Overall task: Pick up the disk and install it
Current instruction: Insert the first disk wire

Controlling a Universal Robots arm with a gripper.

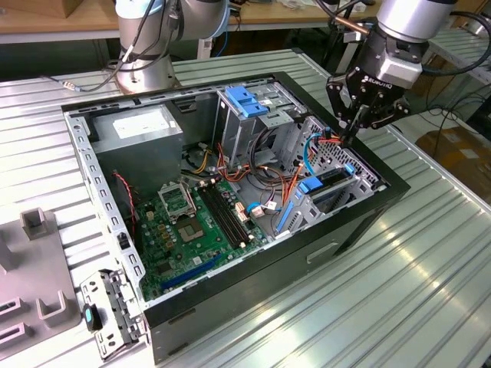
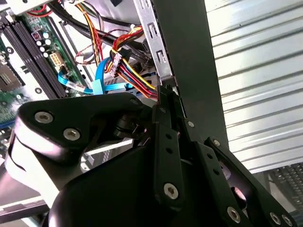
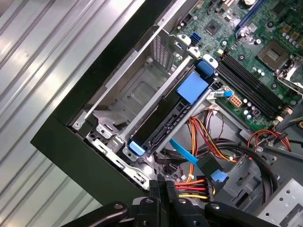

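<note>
The open computer case (image 1: 360, 222) lies on the table (image 1: 430, 291). Inside it, the power supply box (image 1: 142, 130) is in the far corner on the exterior view's left, and the motherboard (image 1: 192, 230) lies on the floor before it. The disk (image 3: 161, 120) sits in the drive cage (image 3: 137, 92) at the exterior view's right. The tool (image 1: 349, 139) hangs just beside this cage.
</note>
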